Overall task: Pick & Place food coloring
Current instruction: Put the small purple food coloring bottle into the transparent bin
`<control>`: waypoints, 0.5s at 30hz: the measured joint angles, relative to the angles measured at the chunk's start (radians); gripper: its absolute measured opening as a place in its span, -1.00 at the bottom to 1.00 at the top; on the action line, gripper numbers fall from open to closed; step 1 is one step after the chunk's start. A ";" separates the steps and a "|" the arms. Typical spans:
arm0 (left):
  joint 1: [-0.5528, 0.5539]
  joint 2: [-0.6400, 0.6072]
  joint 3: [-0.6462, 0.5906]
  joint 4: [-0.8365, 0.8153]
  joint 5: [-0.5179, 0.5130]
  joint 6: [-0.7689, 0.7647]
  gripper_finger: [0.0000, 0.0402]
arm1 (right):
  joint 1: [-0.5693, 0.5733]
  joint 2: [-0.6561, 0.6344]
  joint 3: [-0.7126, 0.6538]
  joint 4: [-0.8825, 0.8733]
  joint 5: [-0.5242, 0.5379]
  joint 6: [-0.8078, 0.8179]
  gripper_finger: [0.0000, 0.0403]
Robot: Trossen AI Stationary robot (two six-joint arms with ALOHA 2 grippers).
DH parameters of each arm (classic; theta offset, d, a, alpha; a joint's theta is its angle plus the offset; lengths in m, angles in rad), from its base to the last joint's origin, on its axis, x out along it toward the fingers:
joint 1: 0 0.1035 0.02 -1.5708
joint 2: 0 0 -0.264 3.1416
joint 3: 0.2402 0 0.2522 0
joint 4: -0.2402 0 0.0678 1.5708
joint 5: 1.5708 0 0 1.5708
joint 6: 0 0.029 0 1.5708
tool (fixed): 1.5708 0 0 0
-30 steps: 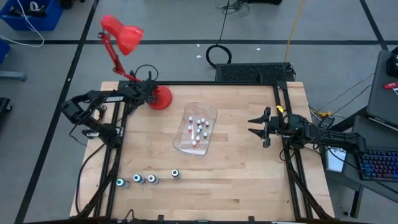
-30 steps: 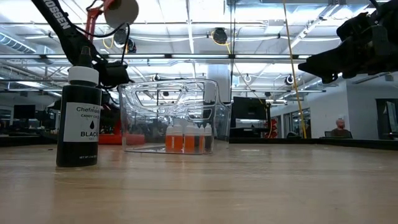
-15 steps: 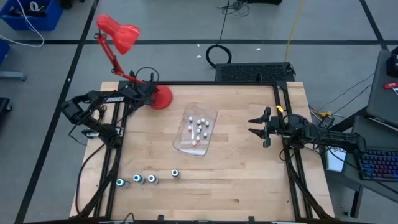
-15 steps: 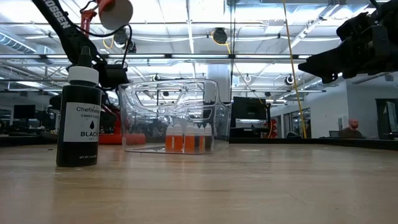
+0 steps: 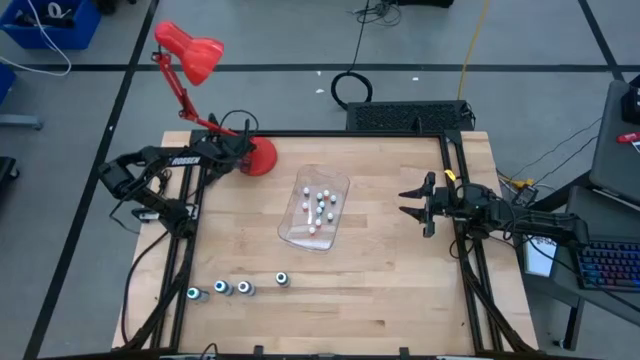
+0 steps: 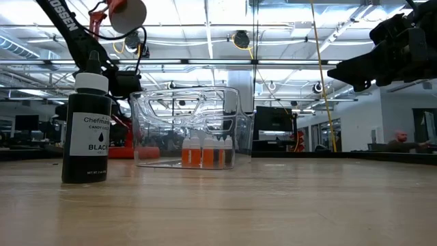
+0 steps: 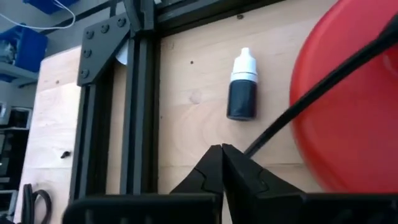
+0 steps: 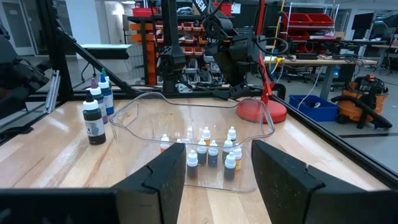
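Note:
Several tiny white-topped food coloring bottles (image 5: 320, 207) stand upright inside the clear tub (image 5: 298, 232) at mid-table. Another small dark one (image 7: 242, 91) stands upright on the wood beside the red lamp's base (image 7: 351, 93). The larger dark bottles (image 5: 232, 288) stand upright in a row near the front left; one reads BLACK (image 6: 87, 130). My left gripper (image 7: 221, 150) is shut, hovering at the far left by the lamp base, short of the small dark bottle. My right gripper (image 5: 405, 202) hangs open right of the tub, pointing at it (image 8: 214, 168). My left gripper's shut fingertips stand right beside the lamp's black cord (image 7: 298, 109); I cannot tell whether they touch it.
The red desk lamp (image 5: 190, 52) leans out past the table's far left corner, its base (image 5: 260, 158) on the wood. Black frame rails (image 5: 185, 240) run along the left and right (image 5: 465, 250) sides. Bare wood lies between the tub and the front edge.
The lamp's head has swung a little toward the left and away from the table, then come to rest. Both arms stay where they were.

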 joint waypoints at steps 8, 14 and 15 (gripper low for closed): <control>0.011 -0.001 -0.050 0.148 -0.082 -0.002 -0.98 | 0.000 0.000 0.000 0.000 0.000 0.000 -0.13; -0.001 -0.001 -0.145 0.372 -0.113 0.026 -0.99 | 0.000 0.000 0.000 0.000 0.000 0.000 -0.15; -0.003 -0.001 -0.155 0.399 -0.125 0.033 -0.99 | 0.000 0.000 0.000 0.000 0.000 0.000 -0.15</control>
